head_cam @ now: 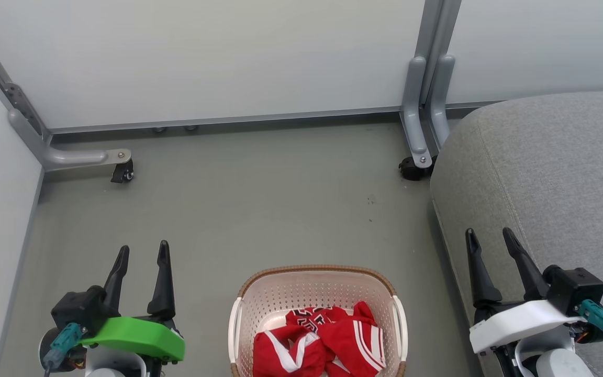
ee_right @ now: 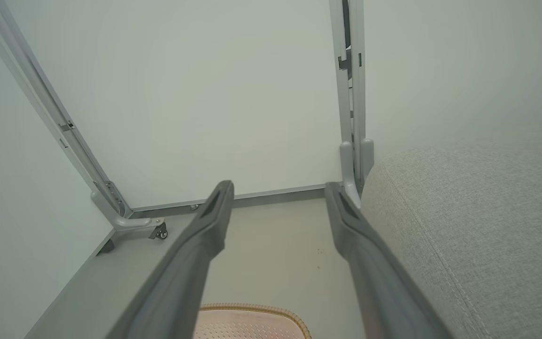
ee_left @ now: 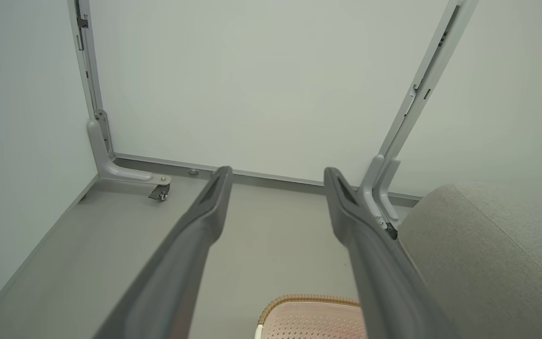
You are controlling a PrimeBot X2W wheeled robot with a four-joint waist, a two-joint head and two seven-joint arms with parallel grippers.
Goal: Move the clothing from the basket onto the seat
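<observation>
The red clothing [head_cam: 327, 343] with white stripes lies crumpled in the cream perforated basket [head_cam: 314, 285], which stands on the floor at the bottom centre of the head view. The basket's brown rim [ee_left: 308, 301] peeks in low in the left wrist view, and the same rim [ee_right: 252, 310] appears in the right wrist view. The grey seat [head_cam: 547, 173] fills the right side, and the seat [ee_left: 492, 249] also shows at the right of the left wrist view. My left gripper [head_cam: 143, 251] stands open left of the basket, empty. My right gripper [head_cam: 489, 236] stands open over the seat's near edge, empty.
Pale partition walls enclose the grey floor [head_cam: 259, 209]. Grey metal feet with black castors stand at the far left [head_cam: 123, 170] and by the seat's corner [head_cam: 414, 167]. A vertical partition post [ee_right: 352, 94] rises beside the seat.
</observation>
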